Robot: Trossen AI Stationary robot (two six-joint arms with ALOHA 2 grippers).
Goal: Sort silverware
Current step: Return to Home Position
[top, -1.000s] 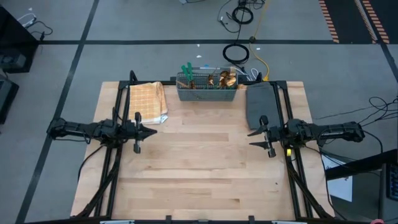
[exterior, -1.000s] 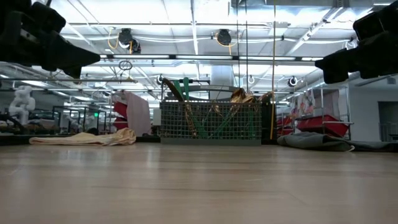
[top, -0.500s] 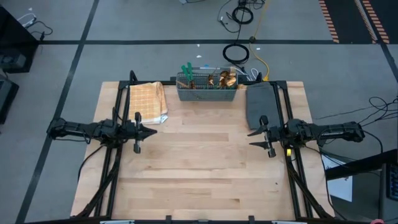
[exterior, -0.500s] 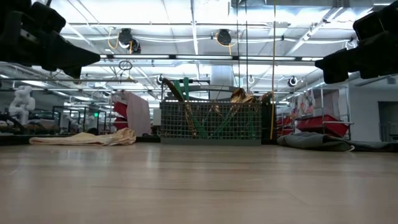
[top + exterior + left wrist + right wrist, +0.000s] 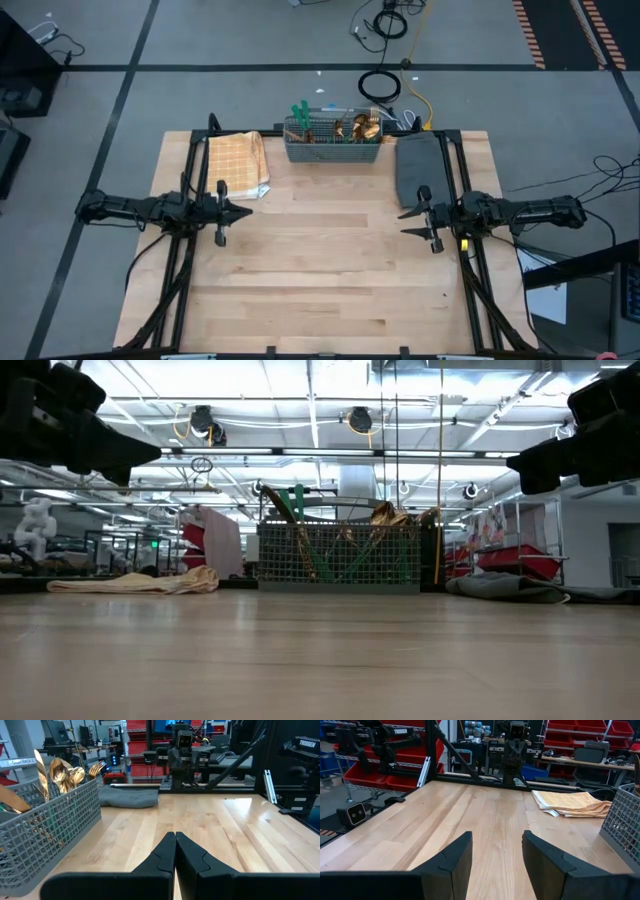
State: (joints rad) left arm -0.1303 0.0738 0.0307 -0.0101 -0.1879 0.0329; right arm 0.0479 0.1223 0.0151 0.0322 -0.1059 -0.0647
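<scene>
The silverware point(image 5: 335, 128) stands gathered in the grey slotted basket point(image 5: 333, 152) at the middle of the table's point(image 5: 330, 270) far edge. Teal handles poke up towards the basket's left end and gold heads crowd its right. The pieces stand upright or lean a little, while the basket's long side runs across the table from left to right. No fork, spoon or knife shows loose on the wood, so the sorting looks finished.

A tan checked cloth point(image 5: 238, 160) lies just left of the basket and a dark grey mat point(image 5: 418, 165) just right of it.

The left hand point(image 5: 243, 212) hovers over the table's left edge, its fingers pressed together on nothing. The right hand point(image 5: 410, 222) hovers over the right edge, fingers partly open and empty. The two hands point at each other across bare wood. The basket lies beyond and between them, well apart from both, and neither is clearly nearer. Both arms look parked, and I judge no further reach is needed.
</scene>
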